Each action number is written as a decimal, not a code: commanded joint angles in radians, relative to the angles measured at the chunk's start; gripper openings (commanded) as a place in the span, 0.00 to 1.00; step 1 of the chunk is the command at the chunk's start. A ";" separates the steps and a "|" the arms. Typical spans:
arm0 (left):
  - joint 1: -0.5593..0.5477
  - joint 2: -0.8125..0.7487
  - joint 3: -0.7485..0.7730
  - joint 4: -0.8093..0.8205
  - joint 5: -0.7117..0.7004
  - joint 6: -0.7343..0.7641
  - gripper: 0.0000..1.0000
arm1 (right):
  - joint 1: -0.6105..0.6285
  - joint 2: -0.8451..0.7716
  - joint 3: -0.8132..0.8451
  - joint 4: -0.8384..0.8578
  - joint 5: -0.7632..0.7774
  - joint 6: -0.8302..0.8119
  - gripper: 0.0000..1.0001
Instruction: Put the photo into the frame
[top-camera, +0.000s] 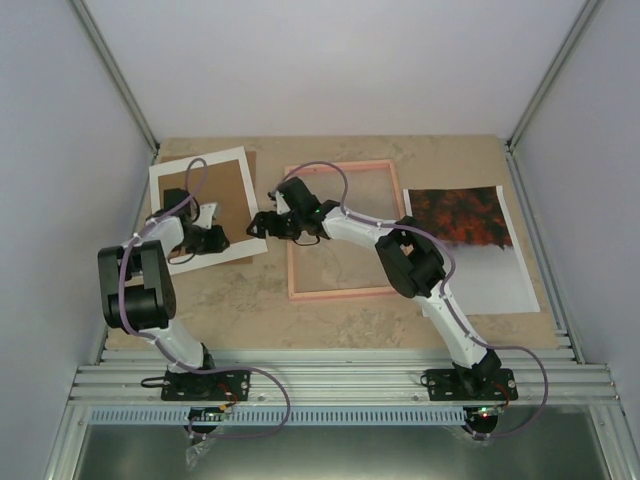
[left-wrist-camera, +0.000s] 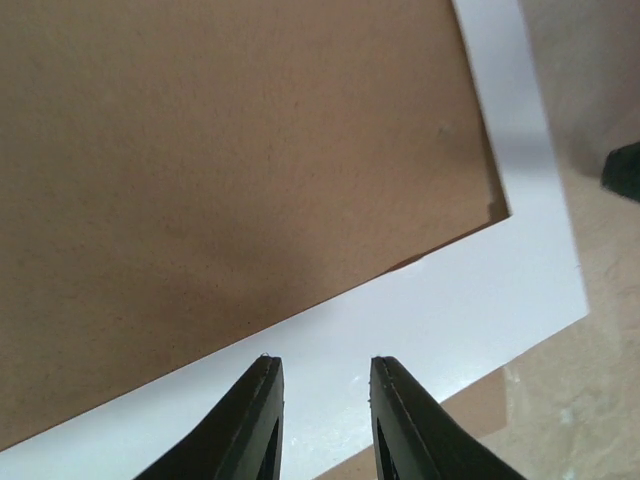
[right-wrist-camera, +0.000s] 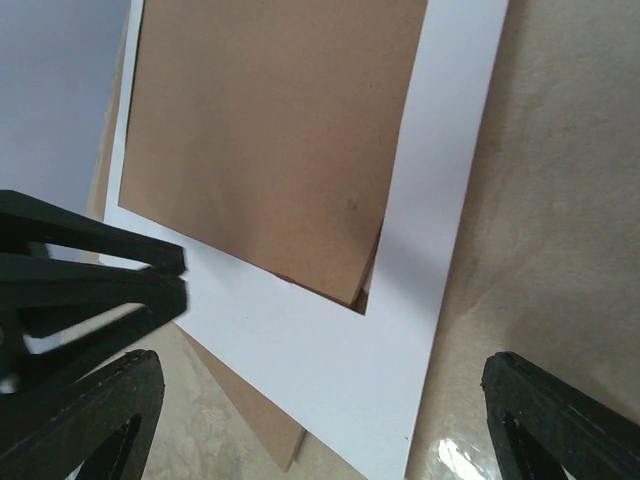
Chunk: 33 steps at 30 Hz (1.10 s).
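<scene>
Photo (top-camera: 465, 235) lies face up on tabletop (top-camera: 350, 320), just right of the frame (top-camera: 340, 293), which is flat at centre. Left hand (left-wrist-camera: 322, 365): parted narrowly, gripping nothing, over white-bordered sheet (top-camera: 215, 165). Right hand (right-wrist-camera: 320, 370): spread wide, empty, near that sheet's corner.

White links (top-camera: 178, 345), black joints (top-camera: 135, 290) and mauve cables (top-camera: 320, 165) lead to the black left gripper (left-wrist-camera: 322, 366) and right gripper (right-wrist-camera: 320, 365).

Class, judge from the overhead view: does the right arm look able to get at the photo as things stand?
Probably yes. The photo lies flat and uncovered on the arm's own side, right of the frame. The right tool, open, is over by the white-bordered sheet, so it must swing across.
</scene>
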 joint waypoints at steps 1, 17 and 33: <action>0.005 0.062 -0.013 -0.028 -0.010 0.043 0.26 | 0.005 0.071 0.016 -0.004 -0.039 0.031 0.88; 0.005 0.112 -0.056 0.004 -0.051 0.079 0.22 | 0.010 0.100 -0.080 0.138 -0.206 0.177 0.84; 0.005 0.103 -0.069 0.020 -0.056 0.077 0.22 | 0.009 0.045 0.097 -0.210 0.228 -0.003 0.93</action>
